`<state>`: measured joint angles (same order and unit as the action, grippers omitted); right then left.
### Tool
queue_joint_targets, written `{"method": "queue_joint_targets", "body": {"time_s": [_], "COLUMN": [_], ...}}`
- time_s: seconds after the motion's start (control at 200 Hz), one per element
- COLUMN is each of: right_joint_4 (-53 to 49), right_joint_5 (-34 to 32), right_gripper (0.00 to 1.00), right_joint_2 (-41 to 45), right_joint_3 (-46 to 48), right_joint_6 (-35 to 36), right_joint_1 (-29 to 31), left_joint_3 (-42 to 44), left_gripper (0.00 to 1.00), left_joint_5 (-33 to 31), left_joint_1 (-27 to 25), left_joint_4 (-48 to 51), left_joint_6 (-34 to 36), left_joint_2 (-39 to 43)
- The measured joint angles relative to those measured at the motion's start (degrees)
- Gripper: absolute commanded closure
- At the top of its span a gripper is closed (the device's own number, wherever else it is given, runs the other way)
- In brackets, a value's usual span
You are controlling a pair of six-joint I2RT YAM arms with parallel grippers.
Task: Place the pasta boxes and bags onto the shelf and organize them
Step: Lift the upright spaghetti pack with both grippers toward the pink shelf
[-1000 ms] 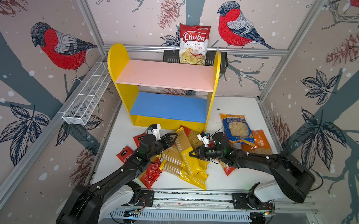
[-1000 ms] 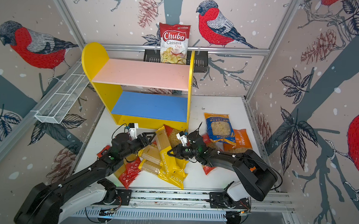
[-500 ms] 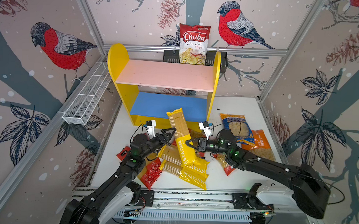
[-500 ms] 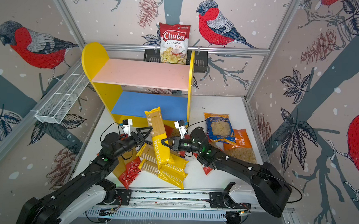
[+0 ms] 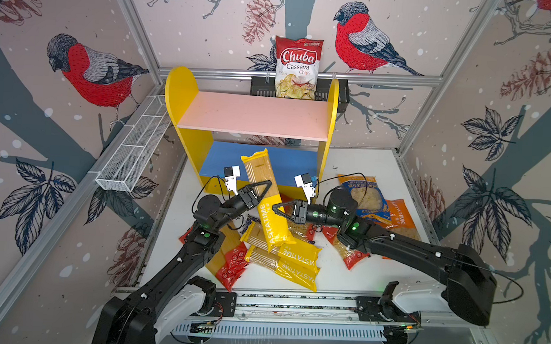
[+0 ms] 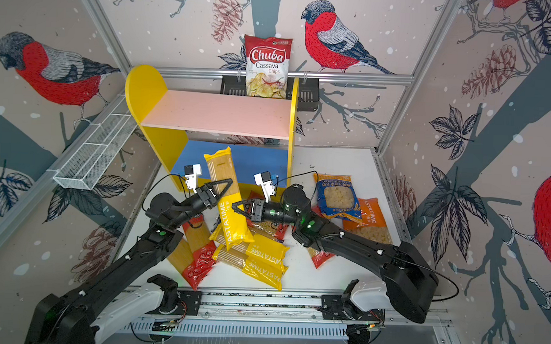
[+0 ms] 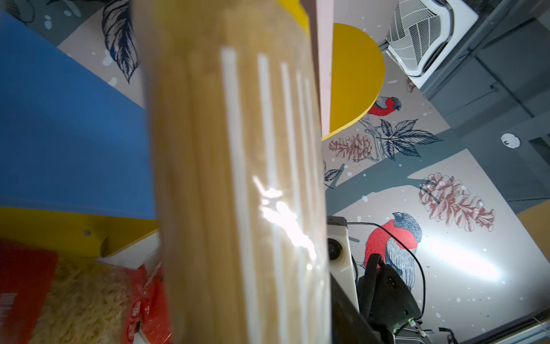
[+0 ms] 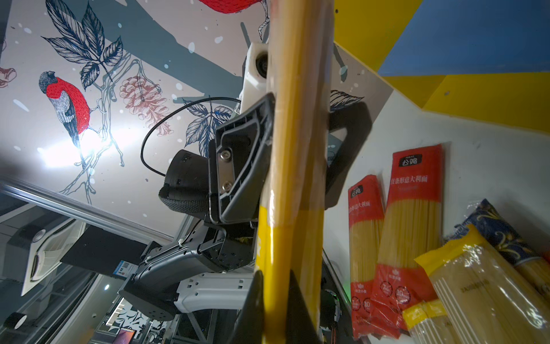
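A long yellow PASTATIME pack (image 5: 268,207) (image 6: 231,209) hangs tilted above the pile, its top end in front of the shelf's blue lower board (image 5: 223,164). My right gripper (image 5: 275,208) (image 8: 275,277) is shut on the pack's yellow lower half. From the other side, my left gripper (image 5: 264,186) (image 8: 300,116) is closing round its clear upper half, with a finger on each side. The pack (image 7: 238,178) fills the middle of the left wrist view. Both boards of the shelf (image 6: 219,113) are bare. Two more yellow packs (image 5: 289,253), red spaghetti packs (image 5: 232,263), a blue bag (image 5: 362,195), an orange bag (image 5: 400,216) and a red bag (image 5: 348,256) lie on the floor.
The Chuba chips bag (image 5: 297,68) stands in a black basket (image 5: 262,87) behind the shelf. A white wire rack (image 5: 134,147) runs along the left wall. The arms' metal rail (image 5: 294,303) borders the front edge of the white floor.
The right gripper has lifted the yellow pack off the pile and swung it up toward the shelf. The left gripper rose with it and is closing round the pack's upper half.
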<state>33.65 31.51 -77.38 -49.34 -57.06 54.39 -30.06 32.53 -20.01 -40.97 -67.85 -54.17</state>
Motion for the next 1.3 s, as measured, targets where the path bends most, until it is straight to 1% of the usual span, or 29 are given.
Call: {"method": "queue_joint_targets", "body": {"time_s": [0.08,0.23,0.3,0.345,0.36,0.4,0.435,0.52,0.605,0.655,0.74,0.825,0.885,0.976,1.041,1.076,1.121,1.196,1.296], "right_joint_4": [-0.20,-1.18,-1.09,-0.83,-0.74,-0.66,-0.79,-2.67,-6.62,-9.18,-12.37,-13.14,-12.44,-10.88,-10.23,-9.86,-9.60,-8.20,-8.26], "right_joint_5": [-0.98,-3.58,-3.72,-3.23,-3.10,-2.71,-2.08,0.33,2.82,3.91,5.64,7.43,8.11,8.07,8.07,8.07,8.02,7.58,6.23], "right_gripper": [0.87,0.74,0.62,0.53,0.48,0.43,0.39,0.35,0.34,0.36,0.45,0.60,0.72,0.82,0.87,0.89,0.92,0.94,0.96], "right_joint_2": [-0.37,-1.36,-2.10,-2.51,-2.62,-2.91,-2.99,-2.99,-3.26,-4.17,-6.67,-9.05,-10.45,-12.48,-13.97,-14.78,-15.80,-17.55,-19.78], "right_joint_3": [-1.22,-3.39,-4.55,-5.27,-5.44,-5.95,-6.21,-6.71,-8.39,-10.51,-14.64,-17.42,-19.10,-22.08,-24.09,-25.16,-26.69,-29.14,-33.07], "right_joint_6": [0.24,0.39,0.37,0.37,0.39,0.63,0.87,1.86,3.58,4.87,6.43,6.73,6.21,5.31,4.35,3.78,2.40,-0.28,-3.65], "right_joint_1": [-0.04,-0.35,-0.37,-0.39,-0.44,-0.63,-0.92,-1.84,-2.69,-2.78,-2.80,-2.78,-2.78,-2.93,-3.13,-3.17,-3.19,-3.02,-2.84], "left_joint_3": [-1.73,-4.70,-6.34,-7.48,-7.82,-8.83,-9.92,-13.00,-16.94,-19.47,-23.82,-28.30,-30.88,-34.53,-36.85,-37.79,-38.75,-39.98,-40.15], "left_gripper": [0.79,0.89,0.93,0.95,0.96,1.00,1.00,1.00,1.00,1.00,0.99,0.98,0.96,0.92,0.83,0.77,0.65,0.50,0.36], "left_joint_5": [0.90,1.77,2.16,3.39,3.74,4.55,5.60,7.74,9.73,10.88,14.05,17.42,18.56,19.04,19.54,19.74,19.89,18.64,18.95], "left_joint_1": [0.68,2.03,2.84,3.76,4.07,4.94,5.97,8.74,11.39,12.39,13.22,14.32,15.76,17.20,17.66,17.97,18.51,19.47,21.53], "left_joint_4": [-0.39,1.01,2.16,3.19,3.54,4.68,5.49,7.21,7.98,8.20,8.57,10.49,12.02,14.36,14.67,14.69,14.78,14.75,13.84], "left_joint_6": [-0.42,-0.46,-0.42,0.15,0.22,0.15,0.13,-0.70,-1.20,-1.42,-1.79,-1.36,-0.72,-0.68,-0.15,-0.07,-0.20,-0.96,-3.30], "left_joint_2": [-0.42,-1.22,-1.68,-2.08,-2.21,-2.58,-3.13,-4.76,-7.15,-8.85,-11.80,-14.45,-15.87,-17.97,-19.50,-20.22,-21.00,-22.05,-22.51]}}
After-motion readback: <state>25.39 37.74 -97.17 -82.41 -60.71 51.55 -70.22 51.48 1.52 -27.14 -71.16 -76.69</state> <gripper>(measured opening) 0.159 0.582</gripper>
